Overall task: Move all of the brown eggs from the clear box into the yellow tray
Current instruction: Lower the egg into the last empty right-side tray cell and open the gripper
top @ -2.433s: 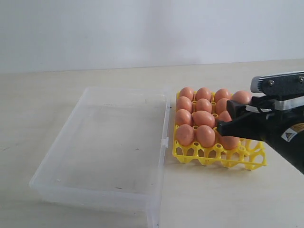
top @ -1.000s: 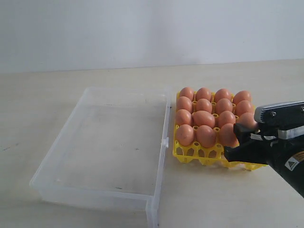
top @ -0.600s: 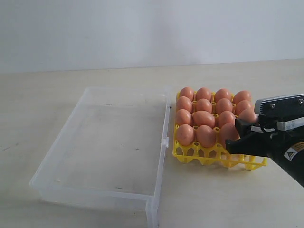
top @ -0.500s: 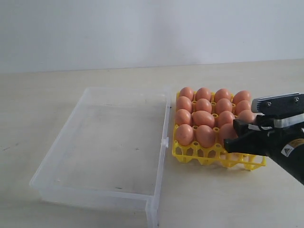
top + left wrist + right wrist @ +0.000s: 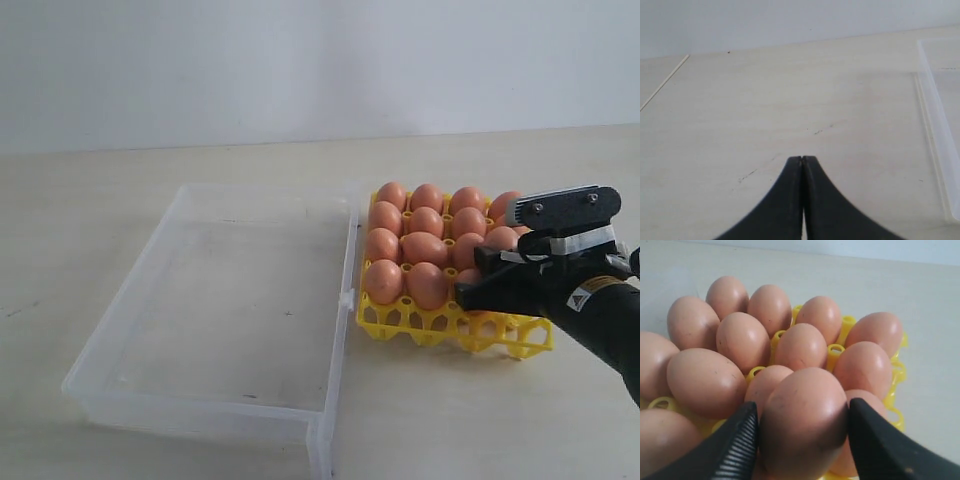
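Observation:
The clear box lies left of the yellow tray and holds no eggs. Several brown eggs fill the tray's cups. My right gripper reaches in from the right, low over the tray's front right part. In the right wrist view, my right gripper is shut on one brown egg, both fingers pressed to its sides among the other eggs. Whether that egg rests in a cup is hidden. My left gripper is shut on nothing above bare table, out of the exterior view.
The pale tabletop runs around both containers to a white wall behind. A small latch tab sticks out from the box wall toward the tray. One edge of the clear box shows in the left wrist view.
My right gripper came down at the tray's front right, then moved slightly left. The tray and its eggs shifted slightly left. The left gripper stayed shut and still.

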You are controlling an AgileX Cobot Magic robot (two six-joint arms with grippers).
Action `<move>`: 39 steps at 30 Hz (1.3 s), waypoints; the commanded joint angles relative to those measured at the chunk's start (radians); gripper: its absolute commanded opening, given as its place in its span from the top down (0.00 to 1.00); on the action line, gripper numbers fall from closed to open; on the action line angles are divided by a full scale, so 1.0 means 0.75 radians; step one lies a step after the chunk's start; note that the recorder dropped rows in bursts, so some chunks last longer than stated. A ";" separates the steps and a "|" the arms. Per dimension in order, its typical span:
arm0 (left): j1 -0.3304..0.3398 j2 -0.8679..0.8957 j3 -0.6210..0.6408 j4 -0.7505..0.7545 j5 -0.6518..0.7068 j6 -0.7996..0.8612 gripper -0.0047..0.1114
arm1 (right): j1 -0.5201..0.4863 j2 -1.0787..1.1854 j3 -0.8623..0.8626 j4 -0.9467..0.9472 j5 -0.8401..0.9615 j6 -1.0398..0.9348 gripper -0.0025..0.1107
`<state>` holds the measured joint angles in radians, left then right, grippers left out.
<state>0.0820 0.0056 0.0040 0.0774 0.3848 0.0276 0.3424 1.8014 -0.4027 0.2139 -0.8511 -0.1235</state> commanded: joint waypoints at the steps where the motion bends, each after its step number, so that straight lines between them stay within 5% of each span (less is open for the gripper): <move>1: -0.008 -0.007 -0.005 -0.003 -0.008 -0.007 0.96 | -0.002 0.032 0.000 -0.021 0.044 -0.008 0.98; 19: -0.008 -0.007 -0.005 -0.003 -0.008 -0.007 0.96 | -0.026 -0.152 0.147 0.017 -0.060 -0.016 0.98; 39: -0.008 -0.007 -0.005 -0.003 -0.008 -0.007 0.96 | -0.026 -0.009 0.130 0.051 -0.040 -0.024 0.98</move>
<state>0.0820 0.0056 0.0040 0.0774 0.3848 0.0276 0.3257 1.7799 -0.2881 0.2493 -0.8807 -0.1296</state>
